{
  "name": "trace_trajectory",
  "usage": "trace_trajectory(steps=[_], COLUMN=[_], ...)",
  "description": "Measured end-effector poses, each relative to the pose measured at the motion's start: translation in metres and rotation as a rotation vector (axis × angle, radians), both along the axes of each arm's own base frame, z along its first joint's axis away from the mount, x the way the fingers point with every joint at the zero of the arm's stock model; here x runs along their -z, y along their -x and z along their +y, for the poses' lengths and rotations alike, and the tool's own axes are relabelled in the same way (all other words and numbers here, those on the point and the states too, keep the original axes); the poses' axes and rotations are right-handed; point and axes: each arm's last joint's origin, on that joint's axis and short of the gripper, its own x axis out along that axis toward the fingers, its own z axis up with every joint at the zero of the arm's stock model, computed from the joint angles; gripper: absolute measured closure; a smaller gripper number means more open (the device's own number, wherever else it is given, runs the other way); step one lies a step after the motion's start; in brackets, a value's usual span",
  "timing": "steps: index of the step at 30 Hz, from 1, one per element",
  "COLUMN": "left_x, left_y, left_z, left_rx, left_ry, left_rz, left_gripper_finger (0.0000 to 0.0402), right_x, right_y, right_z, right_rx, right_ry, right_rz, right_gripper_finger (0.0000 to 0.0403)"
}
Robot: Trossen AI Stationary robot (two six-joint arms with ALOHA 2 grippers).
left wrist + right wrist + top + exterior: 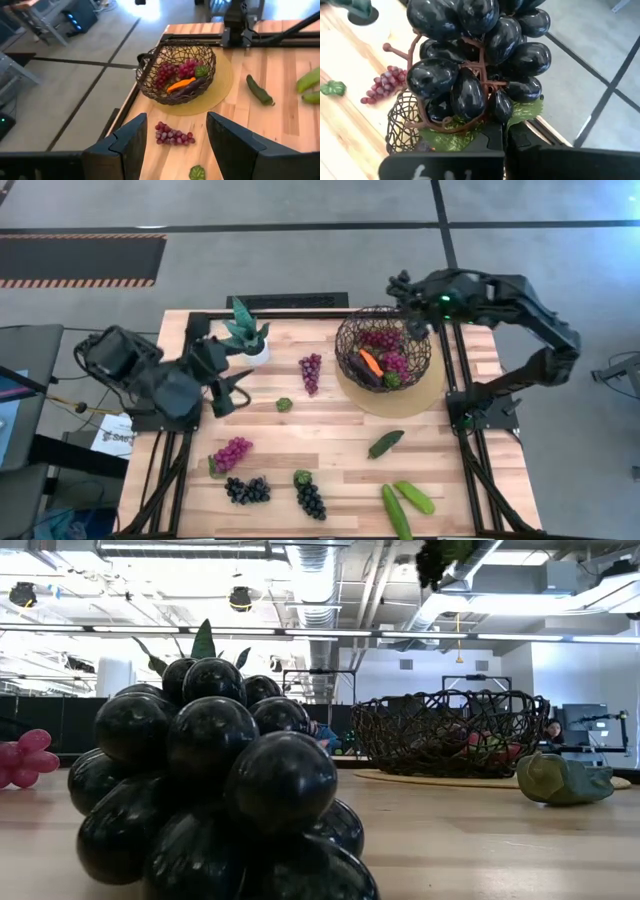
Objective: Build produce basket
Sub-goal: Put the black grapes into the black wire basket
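Right gripper (502,131) jaws clamped on black grape bunch (480,55), held above basket (384,345); left gripper (175,137) part open, empty, waiting beside plant (245,330). Drop-in step; lowering and release needed next.

Dark brown basket (383,345), orange carrot (371,362), black grapes (475,65).

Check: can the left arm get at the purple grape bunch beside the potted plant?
Probably yes. The left gripper is open, aimed at the purple grape bunch, which lies just ahead on bare table with nothing between.
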Motion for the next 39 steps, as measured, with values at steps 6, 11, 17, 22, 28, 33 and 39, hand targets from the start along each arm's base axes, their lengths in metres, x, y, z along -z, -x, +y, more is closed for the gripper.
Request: trace_trajectory(steps=[6, 11, 17, 22, 28, 33, 39], left_x=[0.020, 0.031, 0.035, 0.036, 0.035, 0.035, 0.035], left_y=[0.008, 0.010, 0.008, 0.006, 0.006, 0.006, 0.006], left_z=[-0.007, -0.008, -0.010, -0.010, -0.009, -0.009, -0.009], left_rx=[-0.066, -0.115, -0.128, -0.142, -0.166, -0.170, -0.175], left_ry=[0.049, 0.067, 0.061, 0.042, 0.015, 0.012, 0.013], left_rz=[-0.032, -0.051, -0.058, -0.076, -0.101, -0.107, -0.108], left_gripper_finger=[0.0209, 0.0209, 0.0209, 0.0209, 0.0209, 0.0209, 0.0209], right_x=[0.011, 0.041, 0.088, 0.127, 0.156, 0.174, 0.205], right_y=[0.040, 0.054, 0.040, 0.014, -0.011, -0.026, -0.048], right_z=[0.013, 0.022, 0.024, 0.020, 0.010, -0.002, -0.016], right_rx=[0.041, 0.030, -0.039, -0.078, -0.010, 0.106, 0.224], right_ry=[-0.017, -0.058, -0.134, -0.204, -0.252, -0.260, -0.294], right_rz=[-0.156, -0.254, -0.410, -0.430, -0.315, -0.249, -0.125], right_gripper_finger=[0.0403, 0.0403, 0.0403, 0.0403, 0.0403, 0.0403, 0.0403])
